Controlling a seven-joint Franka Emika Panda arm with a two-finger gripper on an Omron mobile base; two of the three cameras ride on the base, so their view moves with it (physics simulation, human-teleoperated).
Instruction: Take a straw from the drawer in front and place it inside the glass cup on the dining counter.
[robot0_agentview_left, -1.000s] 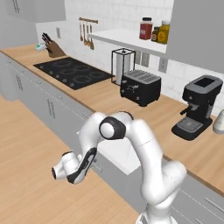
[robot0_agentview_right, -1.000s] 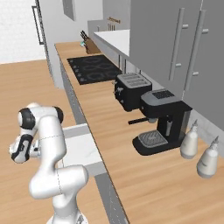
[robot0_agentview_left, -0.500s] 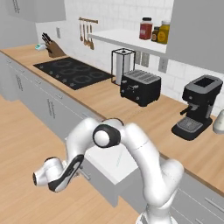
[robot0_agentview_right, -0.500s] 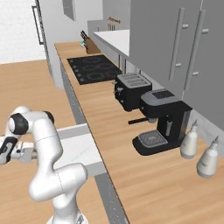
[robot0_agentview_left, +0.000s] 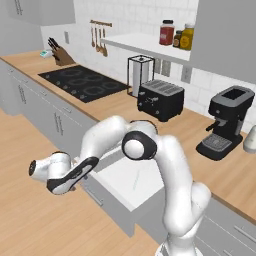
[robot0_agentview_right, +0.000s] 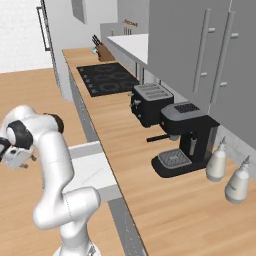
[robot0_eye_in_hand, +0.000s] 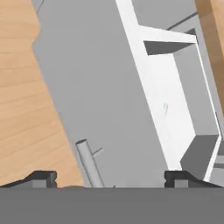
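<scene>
At about six o'clock in the hand view, the gripper (robot0_eye_in_hand: 111, 177) stood with its jaws spread wide and empty, just off the handle (robot0_eye_in_hand: 89, 162), judged so as to leave the drawer (robot0_eye_in_hand: 175, 105) pulled out, white inside; a straw could be faintly made out within.

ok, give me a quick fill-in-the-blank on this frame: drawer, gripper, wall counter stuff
1. The drawer stands pulled ____, its white inside showing.
2. In the hand view the gripper has its jaws ____, with the drawer's bar handle between the tips.
3. On the wall counter, the black toaster sits between the paper towel holder and the ____ machine.
4. The knife block stands beyond the black ____.

Missing words: open; open; coffee; cooktop
</scene>
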